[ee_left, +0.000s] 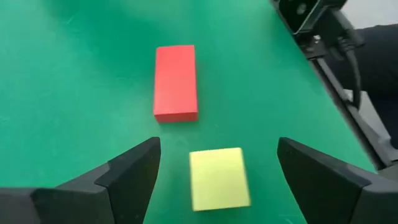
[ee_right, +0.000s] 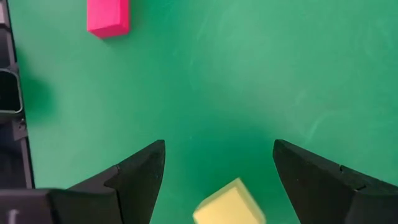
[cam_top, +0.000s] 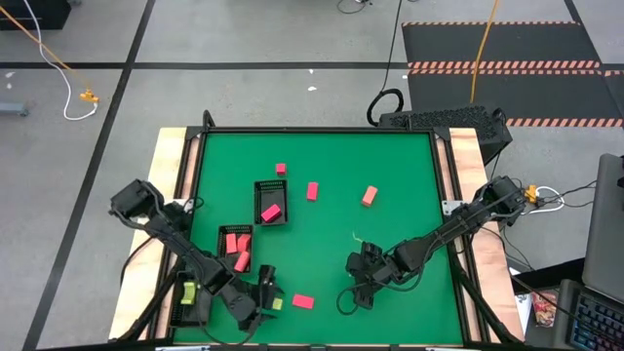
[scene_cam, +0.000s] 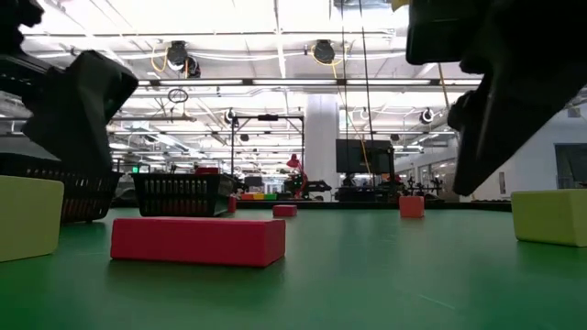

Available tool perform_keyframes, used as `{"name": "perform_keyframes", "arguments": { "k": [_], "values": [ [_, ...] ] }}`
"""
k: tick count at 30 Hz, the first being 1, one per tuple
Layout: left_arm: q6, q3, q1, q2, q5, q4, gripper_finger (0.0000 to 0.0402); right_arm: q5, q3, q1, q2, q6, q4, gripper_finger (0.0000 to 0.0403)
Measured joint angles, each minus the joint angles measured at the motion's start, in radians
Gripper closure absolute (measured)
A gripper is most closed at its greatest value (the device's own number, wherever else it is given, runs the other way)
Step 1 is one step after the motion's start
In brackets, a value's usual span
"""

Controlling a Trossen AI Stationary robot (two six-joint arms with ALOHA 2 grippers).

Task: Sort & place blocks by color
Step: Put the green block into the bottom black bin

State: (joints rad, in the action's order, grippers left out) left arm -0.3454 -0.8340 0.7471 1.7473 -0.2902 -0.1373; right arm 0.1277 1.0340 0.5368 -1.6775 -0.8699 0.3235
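Note:
My left gripper (cam_top: 265, 291) is open near the table's near edge, its fingers standing either side of a yellow block (ee_left: 219, 178) that lies flat on the green mat, without touching it. A red bar (ee_left: 176, 81) lies just beyond it and also shows in the high view (cam_top: 303, 301). My right gripper (cam_top: 359, 291) is open, low over the mat, with another yellow block (ee_right: 229, 203) between its fingers, apart from both. That block rests on the mat in the low view (scene_cam: 550, 217). Other magenta and salmon blocks lie scattered farther back.
Three black mesh trays stand at the left: one (cam_top: 271, 201) holds a magenta block, one (cam_top: 236, 241) holds salmon blocks, one (cam_top: 190, 298) holds a yellow block. Loose blocks lie at the far middle (cam_top: 281, 169) (cam_top: 312, 191) (cam_top: 370, 196). Salmon blocks lie in the middle tray.

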Motion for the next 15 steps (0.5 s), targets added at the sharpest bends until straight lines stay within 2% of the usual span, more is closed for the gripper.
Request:
{"name": "perform_keyframes", "arguments": {
  "k": [7,15],
  "values": [
    [-0.031,0.000,-0.001,0.016,0.002,0.053,0.0109,0.003,0.000,0.021,0.000,-0.008,-0.005,0.0112],
    [-0.044,0.000,0.002,0.019,-0.007,0.037,0.0187,0.006,0.000,0.022,0.000,-0.004,-0.004,0.0112]
  ]
}}
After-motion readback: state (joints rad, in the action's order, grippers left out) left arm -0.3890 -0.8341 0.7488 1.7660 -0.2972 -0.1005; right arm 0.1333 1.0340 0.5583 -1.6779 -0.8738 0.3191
